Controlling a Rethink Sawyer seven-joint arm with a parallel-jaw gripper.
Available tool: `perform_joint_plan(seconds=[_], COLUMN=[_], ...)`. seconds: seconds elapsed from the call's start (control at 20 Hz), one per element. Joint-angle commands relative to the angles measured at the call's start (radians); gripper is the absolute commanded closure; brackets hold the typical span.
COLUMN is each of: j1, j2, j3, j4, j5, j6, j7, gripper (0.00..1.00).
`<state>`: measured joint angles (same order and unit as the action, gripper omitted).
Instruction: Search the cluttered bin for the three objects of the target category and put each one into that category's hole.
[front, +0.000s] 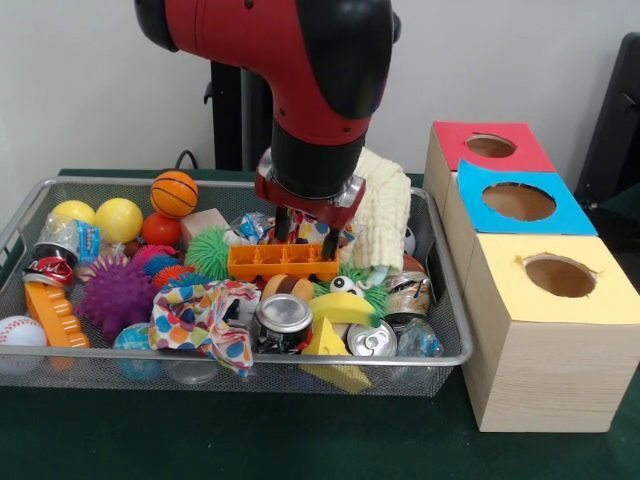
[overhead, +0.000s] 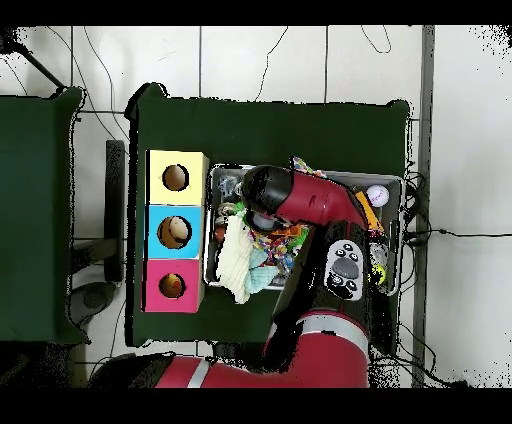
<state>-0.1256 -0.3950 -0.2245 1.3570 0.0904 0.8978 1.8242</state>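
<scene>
Cans (front: 283, 322) lie nearest the camera in the front view, below the claw (front: 303, 243) and in front of it, beside a yellow wedge (front: 335, 358) and a dotted cloth (front: 205, 318). Just behind them, directly under the claw, sits the orange block (front: 283, 262), a long plastic piece with notches along its top. The two dark fingers (front: 283, 224) stand apart and reach down to the top edge of the block, one near its middle, the other at its right end; I cannot tell if they already press it. The task does not name the target category, so I only judge that this block is the thing wanted now. It looks stiff, light and rather smooth, so it may slip or turn; the best hold seems to be across the narrow width near the middle, so that it hangs level. Left of the claw are a purple spiky ball (front: 117, 297), and farther back a small basketball (front: 174, 192) and yellow balls (front: 119, 219); right of it hangs a cream towel (front: 383, 212). The front view shows the fingers and the block; in the overhead view the arm (overhead: 300, 200) hides the fingers and part of the block. The overhead view shows instead the holes of the three boxes (overhead: 176, 231) from above, and something pale inside the blue one, left of the basket (overhead: 392, 182).
</scene>
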Motion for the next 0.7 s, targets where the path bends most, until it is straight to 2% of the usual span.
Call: perform_joint_plan(seconds=[0.05,0.15,0.35,0.7], j1=[-0.022,-0.027,-0.026,-0.013], j2=[0.015,0.033,0.088,0.159], j3=[0.082,0.093,0.096,0.088], j4=[-0.052,-0.077,-0.174,-0.279], j5=[0.044,0.047,0.049,0.063], j6=[0.079,0.081,0.113,0.140], j7=[0.147,0.143,0.155,0.193], gripper=[0.00,0.00,0.00,0.00])
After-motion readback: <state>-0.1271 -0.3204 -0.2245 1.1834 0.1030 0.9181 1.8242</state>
